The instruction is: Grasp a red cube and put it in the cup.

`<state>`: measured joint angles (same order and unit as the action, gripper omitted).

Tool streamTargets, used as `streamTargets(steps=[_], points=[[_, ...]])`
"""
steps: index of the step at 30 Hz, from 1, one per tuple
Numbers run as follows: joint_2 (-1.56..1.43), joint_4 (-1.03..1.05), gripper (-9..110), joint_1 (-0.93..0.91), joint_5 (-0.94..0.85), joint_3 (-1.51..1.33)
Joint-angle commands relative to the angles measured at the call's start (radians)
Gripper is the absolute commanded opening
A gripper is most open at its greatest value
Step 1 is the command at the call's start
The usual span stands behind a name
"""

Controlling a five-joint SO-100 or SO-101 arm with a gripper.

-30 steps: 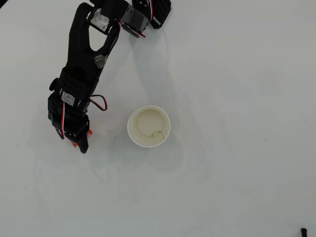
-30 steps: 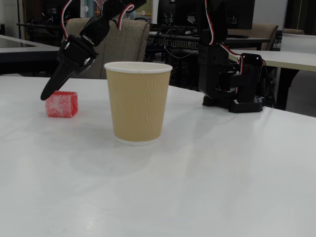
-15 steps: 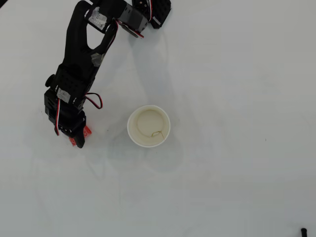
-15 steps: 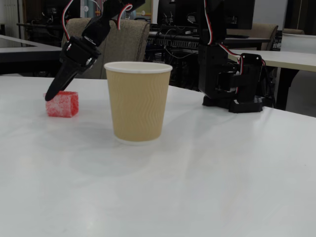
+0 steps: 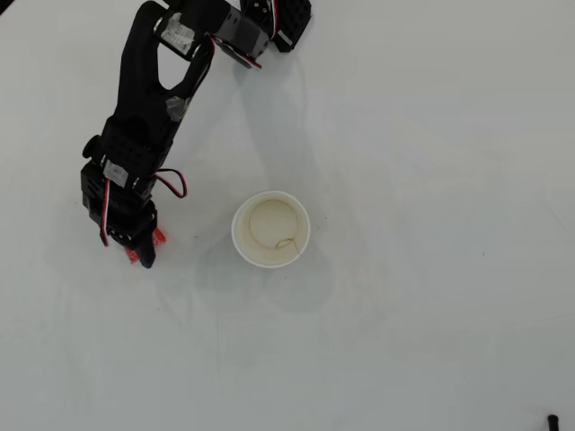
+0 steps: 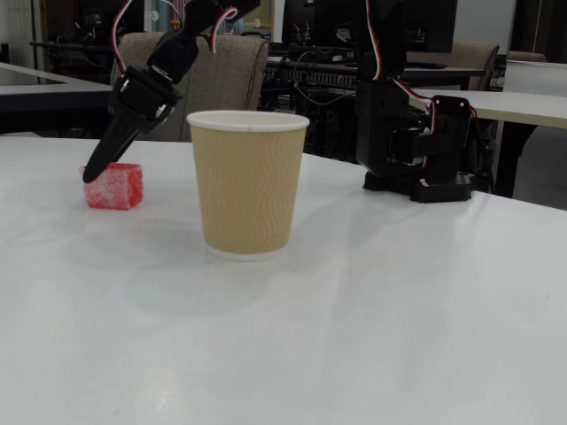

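Left of the cup (image 6: 247, 182) in the fixed view, my hand (image 6: 97, 168) is angled down with its dark tips right at the red cube (image 6: 114, 186), which sits flat on the white table (image 6: 354, 310). The cube is well apart from the cup, a little farther back. In the overhead view my hand (image 5: 141, 254) covers nearly all of the cube (image 5: 159, 237); only red slivers peek out on both sides. Whether my fingers are spread around it or squeezing it, I cannot tell. The cup (image 5: 243, 247) stands upright, its cream inside showing.
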<state>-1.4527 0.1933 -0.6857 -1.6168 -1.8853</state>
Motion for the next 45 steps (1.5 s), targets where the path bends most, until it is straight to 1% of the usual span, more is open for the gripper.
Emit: streamTargets(steps=[1, 19, 20, 23, 26, 29, 36, 45], points=[[-0.017, -0.021, 29, 0.018, -0.006, 0.063], [0.037, -0.054, 29, 0.023, -0.015, 0.083], [0.037, -0.054, 28, 0.021, -0.014, 0.084], [0.037, -0.058, 17, 0.018, -0.006, 0.087], [0.037, -0.064, 10, 0.015, -0.006, 0.089], [0.029, -0.066, 7, 0.014, -0.003, 0.089], [-0.021, -0.069, 6, 0.020, 0.023, 0.089], [-0.183, -0.061, 6, 0.095, 0.115, 0.058]])
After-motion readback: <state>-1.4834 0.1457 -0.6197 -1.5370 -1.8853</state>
